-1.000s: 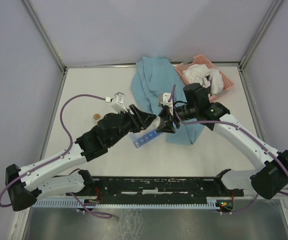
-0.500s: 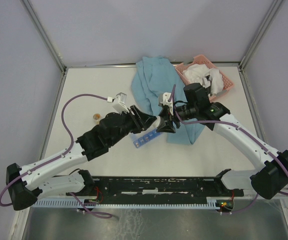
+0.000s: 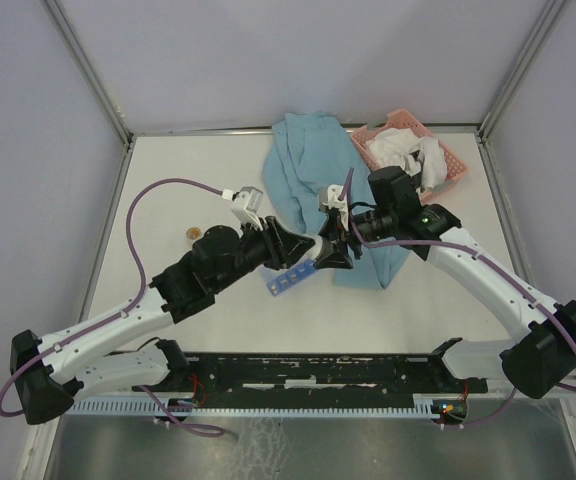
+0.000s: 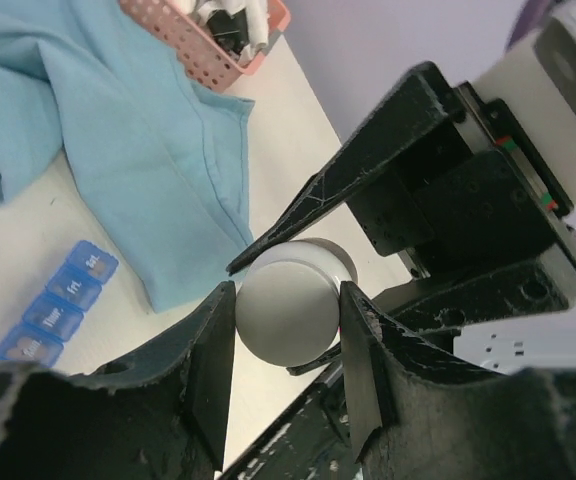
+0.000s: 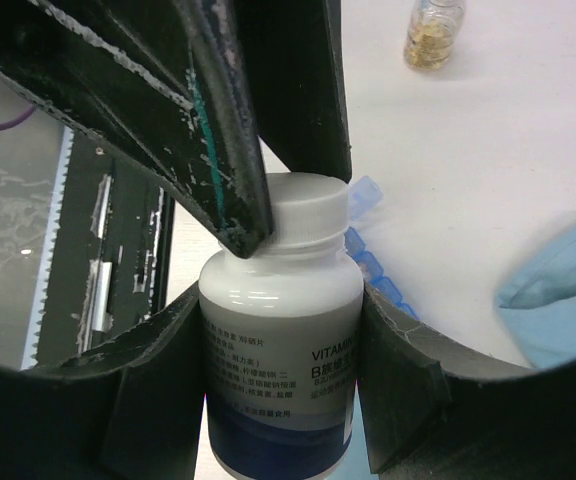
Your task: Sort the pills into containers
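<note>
Containers day labels: L wrist only

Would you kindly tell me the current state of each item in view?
vitamin bottle: capped, clamped in right claw
cap: on bottle, pinched by left claw
pill organiser: lying flat, one end lid open
glass vial: upright, yellowish contents
blue cloth: crumpled
pink basket: holds white items

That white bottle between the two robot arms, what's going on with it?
The right claw grips a white plastic vitamin bottle by its body. The left claw has closed on the bottle's white round cap, which is still on, apparently to open it. The blue translucent pill organiser strip lies close by on the white table.
</note>
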